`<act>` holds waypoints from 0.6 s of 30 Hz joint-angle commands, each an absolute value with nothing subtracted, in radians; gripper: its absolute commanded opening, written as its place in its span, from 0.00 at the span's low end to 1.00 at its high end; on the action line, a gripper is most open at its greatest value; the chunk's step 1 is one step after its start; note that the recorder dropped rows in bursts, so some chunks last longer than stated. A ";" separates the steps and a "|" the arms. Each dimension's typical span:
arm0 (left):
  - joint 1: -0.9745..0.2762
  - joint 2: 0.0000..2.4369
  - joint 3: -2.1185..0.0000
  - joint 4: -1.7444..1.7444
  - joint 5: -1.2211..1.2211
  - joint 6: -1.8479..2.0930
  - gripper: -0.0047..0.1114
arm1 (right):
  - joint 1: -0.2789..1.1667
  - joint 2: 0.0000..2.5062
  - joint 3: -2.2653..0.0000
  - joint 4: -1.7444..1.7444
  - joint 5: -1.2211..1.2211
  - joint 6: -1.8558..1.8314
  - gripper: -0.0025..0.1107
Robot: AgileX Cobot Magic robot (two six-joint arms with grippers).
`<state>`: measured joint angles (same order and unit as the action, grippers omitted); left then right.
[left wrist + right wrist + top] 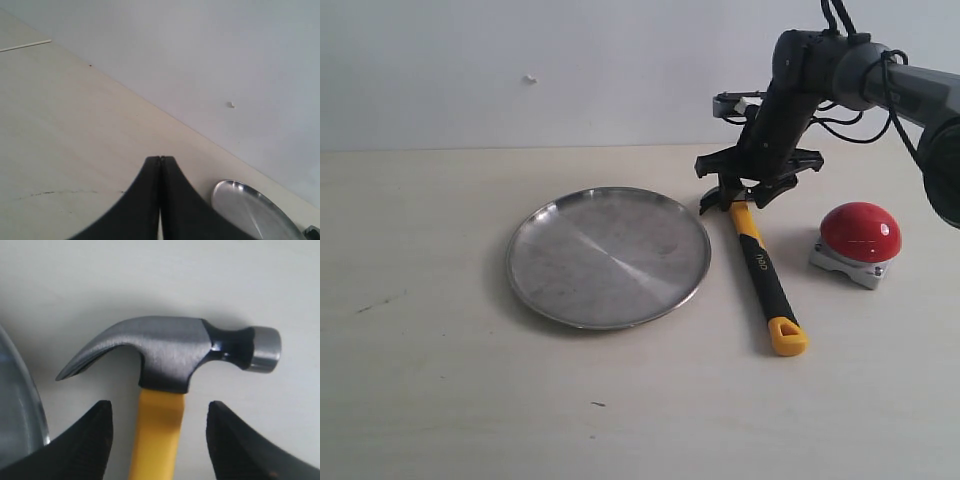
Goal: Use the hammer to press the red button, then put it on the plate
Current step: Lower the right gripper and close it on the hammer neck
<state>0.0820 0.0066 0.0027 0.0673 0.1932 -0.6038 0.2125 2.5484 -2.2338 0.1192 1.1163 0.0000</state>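
Hammer [763,272] lies flat on the table [440,380], looped end nearest, handle running away and slightly left to the head. It sits between plate [580,270] and red button [861,230], touching neither. Right gripper [748,196] hangs over the handle just below the head, jaws spread wide across its long axis, nothing gripped yet. Left gripper [160,161] is pressed closed, empty and farther off.

Hammer [761,268] showed a dark grey metal head, a yellow neck, a black grip with white lettering and a yellow end. Button [861,231] was glossy red on a grey base. Plate [608,256] was dull, scuffed silver. Table [440,400] was pale cream. Left end effector [160,160] and right end effector [742,194] were black.
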 commanded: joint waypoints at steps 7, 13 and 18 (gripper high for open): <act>0.078 0.000 0.000 0.067 0.190 -0.601 0.04 | 0.245 2.550 -2.243 0.087 1.105 0.032 0.50; 0.078 0.000 0.000 0.067 0.190 -0.601 0.04 | 0.245 2.550 -2.243 -0.020 1.121 0.084 0.50; 0.078 0.000 0.000 0.067 0.190 -0.601 0.04 | 0.245 2.550 -2.243 -0.018 1.121 0.084 0.50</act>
